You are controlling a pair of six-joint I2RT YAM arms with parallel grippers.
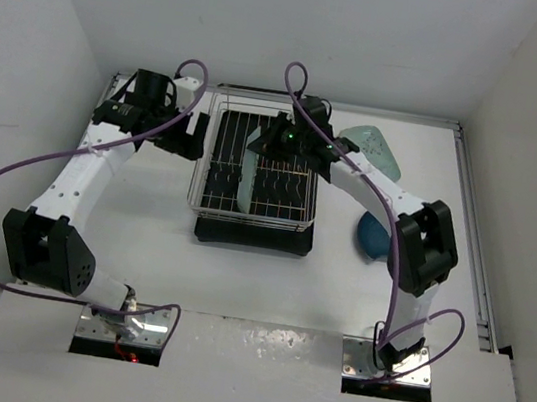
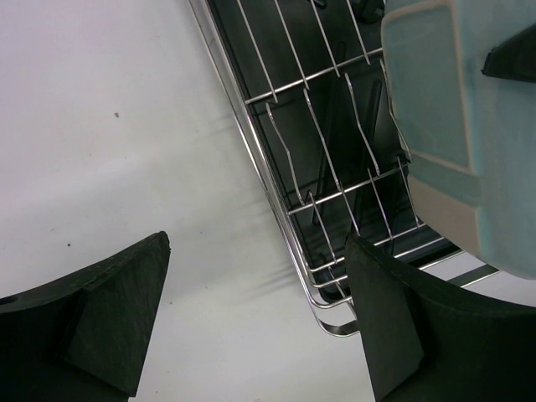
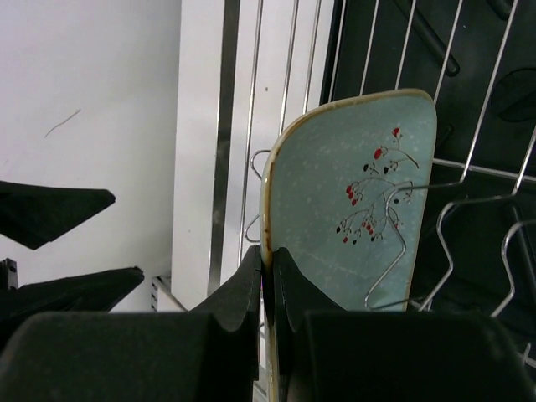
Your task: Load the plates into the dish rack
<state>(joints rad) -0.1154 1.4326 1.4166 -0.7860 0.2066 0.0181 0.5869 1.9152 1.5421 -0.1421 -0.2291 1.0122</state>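
The dish rack is a chrome wire basket on a black tray at the middle of the table. One mint-green plate stands on edge between its bars, and my right gripper is shut on its rim. The right wrist view shows both fingers pinching the rim of this plate, which has a red berry sprig. A second mint plate lies on the table at the back right. The dark blue plate lies partly under my right arm. My left gripper hangs open beside the rack's left side, holding nothing.
In the left wrist view the rack's corner lies between the open fingers, with bare white table to the left. White walls enclose the table on three sides. Purple cables loop off both arms.
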